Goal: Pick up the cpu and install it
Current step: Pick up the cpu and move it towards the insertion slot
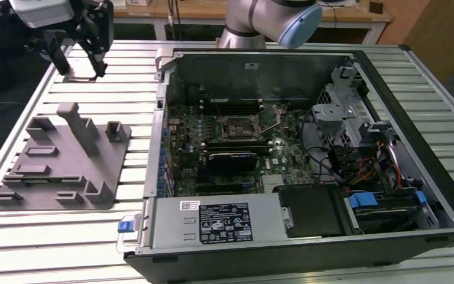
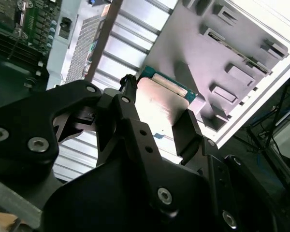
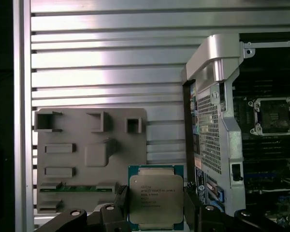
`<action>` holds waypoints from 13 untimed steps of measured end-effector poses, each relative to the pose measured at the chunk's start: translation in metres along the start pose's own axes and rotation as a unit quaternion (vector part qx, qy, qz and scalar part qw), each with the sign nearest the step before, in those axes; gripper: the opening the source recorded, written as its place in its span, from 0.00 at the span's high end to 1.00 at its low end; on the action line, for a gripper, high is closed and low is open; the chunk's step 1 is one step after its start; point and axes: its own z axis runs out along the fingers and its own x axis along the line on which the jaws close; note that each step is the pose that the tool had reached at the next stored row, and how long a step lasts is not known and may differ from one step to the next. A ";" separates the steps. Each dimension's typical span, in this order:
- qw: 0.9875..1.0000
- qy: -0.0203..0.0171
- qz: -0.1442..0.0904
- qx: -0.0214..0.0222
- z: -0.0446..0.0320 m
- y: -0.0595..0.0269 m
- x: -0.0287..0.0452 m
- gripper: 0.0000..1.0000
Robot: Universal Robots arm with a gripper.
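The cpu (image 3: 156, 195), a flat square chip with a silvery top and a green edge, sits between my gripper's two black fingers (image 3: 120, 195) in both wrist views. My gripper (image 3: 156, 212) is shut on the cpu (image 2: 162, 104), one finger on each opposite side. In the exterior view my gripper (image 1: 77, 68) hangs over the slatted table at the back, on the exterior view's left, beyond the gray holder block (image 1: 61, 165). The black-framed socket (image 1: 239, 125) lies in the middle of the motherboard inside the open case, with its lever raised.
The open computer case (image 1: 158, 148) fills the exterior view's right, with a silver power supply (image 1: 211, 222) in front and a drive cage (image 1: 345, 112) with cables at the side. The arm's base (image 1: 247, 26) stands behind the case. The holder block (image 3: 87, 159) carries one tall upright post among low slots and pockets.
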 end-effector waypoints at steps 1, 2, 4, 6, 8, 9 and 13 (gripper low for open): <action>1.000 0.000 0.000 0.000 0.0001 0.0002 -0.0030 0.46; 1.000 0.000 0.000 0.000 0.0001 0.0003 -0.0062 0.46; 1.000 0.000 0.000 0.000 0.0003 0.0007 -0.0129 0.46; 1.000 0.001 0.000 0.000 0.0005 0.0011 -0.0200 0.46; 1.000 0.001 0.000 0.000 0.0006 0.0015 -0.0265 0.46; 1.000 0.001 0.000 0.000 0.0007 0.0017 -0.0297 0.46; 1.000 0.001 0.000 0.000 0.0010 0.0024 -0.0427 0.46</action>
